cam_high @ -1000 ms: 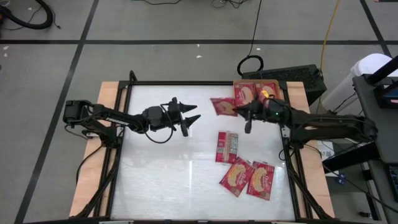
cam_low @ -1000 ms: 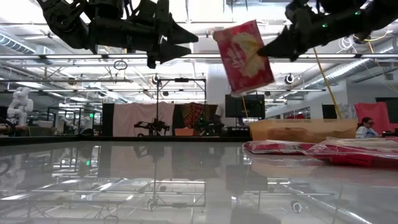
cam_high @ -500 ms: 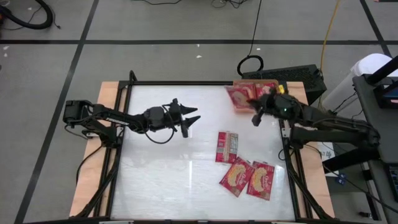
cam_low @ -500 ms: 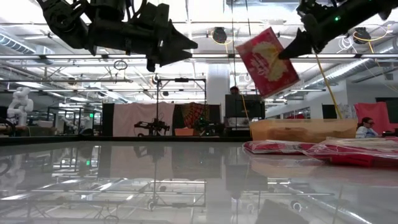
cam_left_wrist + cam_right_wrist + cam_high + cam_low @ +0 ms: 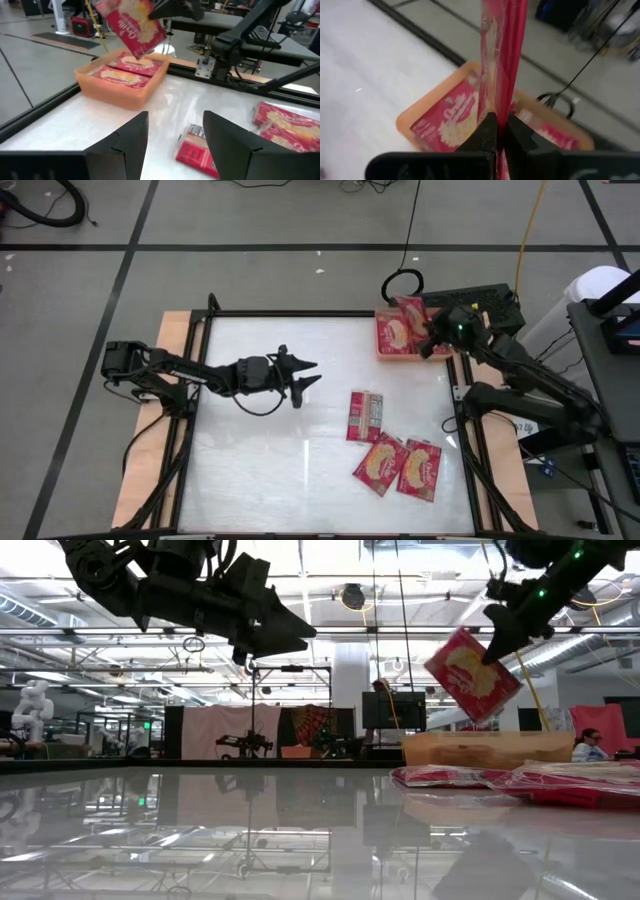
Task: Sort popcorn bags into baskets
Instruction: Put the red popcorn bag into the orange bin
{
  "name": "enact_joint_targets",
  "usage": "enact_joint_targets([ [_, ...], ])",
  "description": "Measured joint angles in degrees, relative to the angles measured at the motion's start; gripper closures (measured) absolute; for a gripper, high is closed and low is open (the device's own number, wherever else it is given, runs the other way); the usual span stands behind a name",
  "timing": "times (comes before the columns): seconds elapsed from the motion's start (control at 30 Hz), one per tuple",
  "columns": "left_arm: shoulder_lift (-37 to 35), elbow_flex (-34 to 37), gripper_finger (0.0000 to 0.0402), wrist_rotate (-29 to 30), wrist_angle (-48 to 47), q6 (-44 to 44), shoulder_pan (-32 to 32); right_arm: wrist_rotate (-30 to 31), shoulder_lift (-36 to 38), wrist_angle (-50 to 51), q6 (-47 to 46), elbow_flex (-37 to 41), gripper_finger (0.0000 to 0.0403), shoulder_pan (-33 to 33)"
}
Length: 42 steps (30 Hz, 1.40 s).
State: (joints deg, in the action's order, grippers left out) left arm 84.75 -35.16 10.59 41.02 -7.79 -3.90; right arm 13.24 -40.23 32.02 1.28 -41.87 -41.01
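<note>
Nearest me on the bench (image 5: 260,450), three popcorn bags (image 5: 395,466) lie loose, one showing its grey panel. My left end effector (image 5: 303,373) hangs mid-bench with fingers spread, holding nothing. Farther back, my right end effector (image 5: 430,340) pinches a single bag (image 5: 472,676) by its edge. Over the last second I have swung that bag from above the open bench to hang tilted directly over the orange basket (image 5: 125,95), which already holds at least two bags. I judge it ready to lower and release.
</note>
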Motion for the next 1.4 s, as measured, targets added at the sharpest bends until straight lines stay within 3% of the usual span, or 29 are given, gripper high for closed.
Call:
enact_joint_targets([
  [0.13, 0.00, 0.02, 0.0212, -0.01, -0.67, 0.36, 0.88, -6.10, -2.00, 1.65, -2.14, 0.02, 0.0399, -5.20],
  [0.43, 0.00, 0.02, 0.0198, -0.13, -2.53, 0.96, 1.88, -6.15, -4.85, 6.31, -3.39, 0.04, 0.0399, -10.74],
  [0.67, 0.00, 0.02, 0.0209, -0.14, -3.20, 2.19, 1.85, -6.37, -6.00, 7.27, -2.90, 0.04, 0.0398, -13.90],
  [0.9, 0.00, 0.02, 0.0215, -0.16, -3.18, 2.18, 1.85, -7.16, -6.40, 7.23, -2.95, 0.04, 0.0367, -14.16],
  [1.1, 0.00, 0.02, 0.0215, -0.17, -3.16, 1.93, 1.85, -2.23, -8.23, 7.74, -3.00, 0.04, 0.0339, -12.63],
  [1.4, 0.00, 0.02, 0.0215, -0.20, -3.12, 1.61, 1.85, 9.99, -14.47, 7.84, -5.84, 0.04, 0.0332, -7.11],
])
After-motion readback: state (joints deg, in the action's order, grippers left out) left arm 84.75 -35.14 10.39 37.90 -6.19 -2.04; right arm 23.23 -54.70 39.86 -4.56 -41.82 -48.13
